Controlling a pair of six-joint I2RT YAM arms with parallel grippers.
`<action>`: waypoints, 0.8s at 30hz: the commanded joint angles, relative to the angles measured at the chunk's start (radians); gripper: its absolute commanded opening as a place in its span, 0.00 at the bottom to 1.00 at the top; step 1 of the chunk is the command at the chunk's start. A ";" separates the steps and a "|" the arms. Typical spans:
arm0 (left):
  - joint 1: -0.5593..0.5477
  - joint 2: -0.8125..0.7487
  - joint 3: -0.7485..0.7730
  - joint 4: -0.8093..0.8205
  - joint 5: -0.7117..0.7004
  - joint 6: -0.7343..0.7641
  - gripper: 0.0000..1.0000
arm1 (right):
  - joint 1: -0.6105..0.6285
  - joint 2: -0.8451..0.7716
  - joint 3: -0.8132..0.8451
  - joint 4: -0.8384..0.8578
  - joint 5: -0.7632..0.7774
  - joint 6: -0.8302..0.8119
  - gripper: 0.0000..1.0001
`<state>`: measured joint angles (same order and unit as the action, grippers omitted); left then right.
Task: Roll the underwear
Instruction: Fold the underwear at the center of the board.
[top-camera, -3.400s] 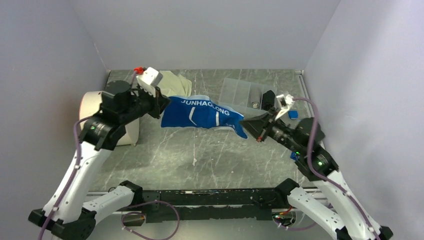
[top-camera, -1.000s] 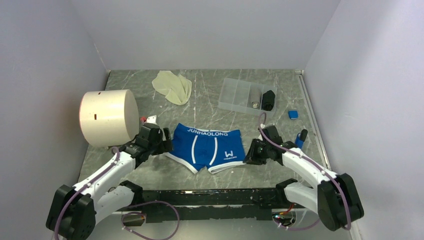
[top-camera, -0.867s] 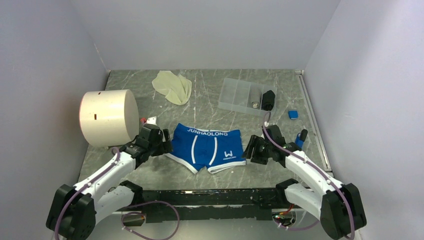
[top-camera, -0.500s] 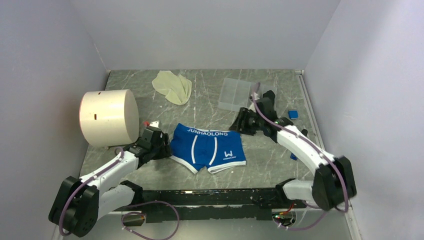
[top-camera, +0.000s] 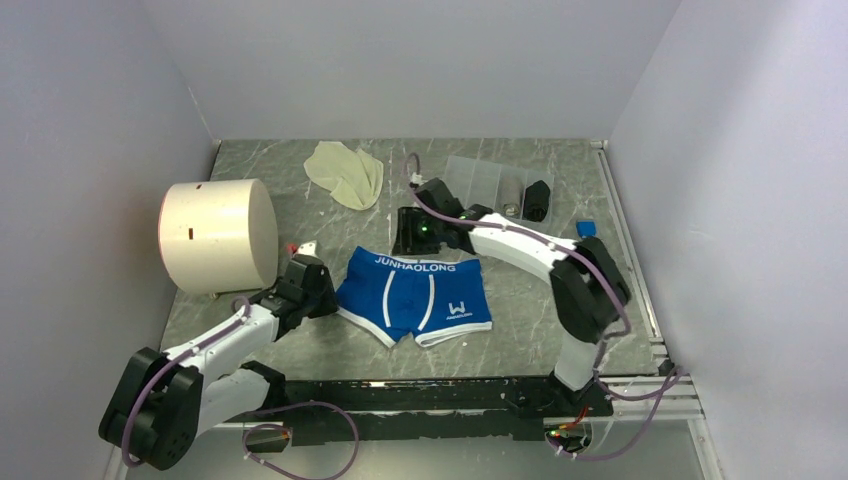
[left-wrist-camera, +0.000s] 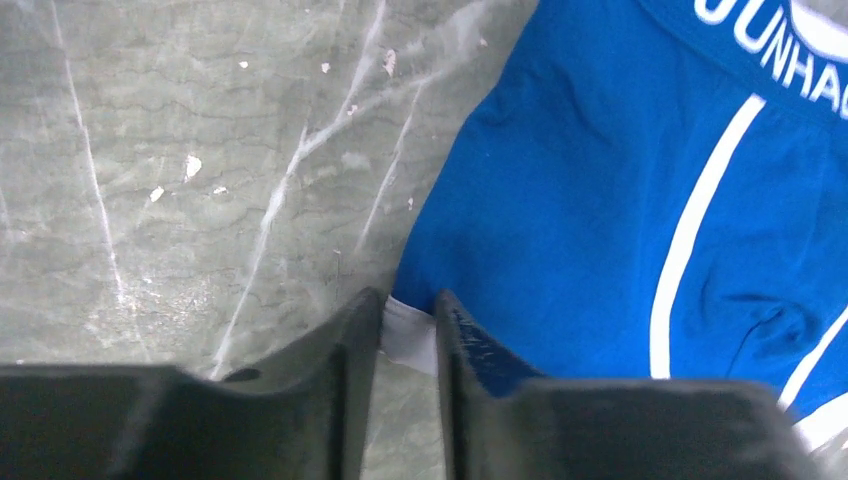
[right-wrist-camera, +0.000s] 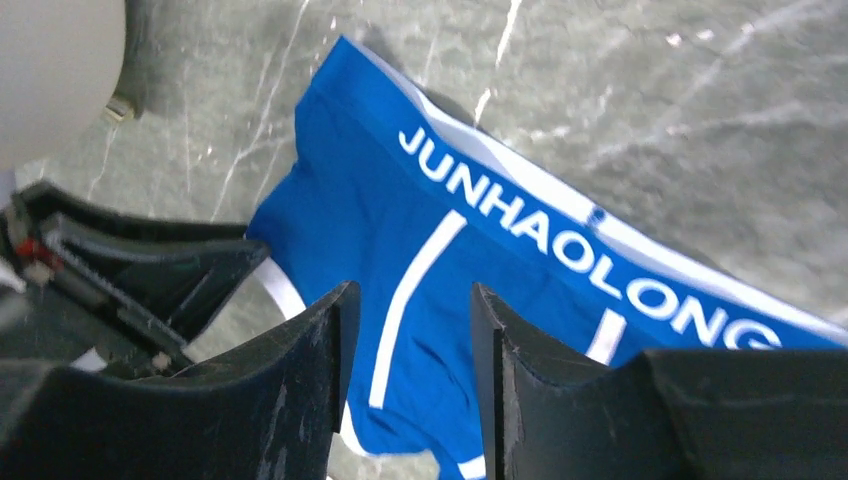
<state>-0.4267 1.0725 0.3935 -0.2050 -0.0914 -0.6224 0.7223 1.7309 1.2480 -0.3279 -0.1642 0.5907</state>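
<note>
Blue underwear (top-camera: 415, 295): laid flat. Left gripper (left-wrist-camera: 408, 330): closing on its left leg hem. Right gripper (right-wrist-camera: 405, 340): parted, empty, above its waistband. Cream underwear (top-camera: 345, 172): well behind it.

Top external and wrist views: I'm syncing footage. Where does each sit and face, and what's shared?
Top external: high behind the bases, looking down over the grey marbled table; both arms show.
Left wrist: on the left arm, looking down past the left tool at the leg hem of the royal blue cloth underwear.
Right wrist: on the right arm, looking down past the right tool at its waistband.
Shared: the underwear; right wrist shows the left tool.
</note>
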 joint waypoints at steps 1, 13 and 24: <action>-0.003 -0.008 -0.054 0.038 -0.015 -0.064 0.27 | 0.056 0.143 0.156 0.019 0.069 0.027 0.47; -0.003 -0.099 -0.082 -0.006 -0.075 -0.105 0.15 | 0.130 0.502 0.539 -0.052 0.091 0.032 0.45; -0.003 -0.080 -0.077 0.009 -0.039 -0.112 0.15 | 0.160 0.656 0.728 -0.184 0.221 0.014 0.47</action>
<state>-0.4271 0.9878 0.3180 -0.1761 -0.1352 -0.7216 0.8642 2.3333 1.8664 -0.4232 -0.0265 0.6209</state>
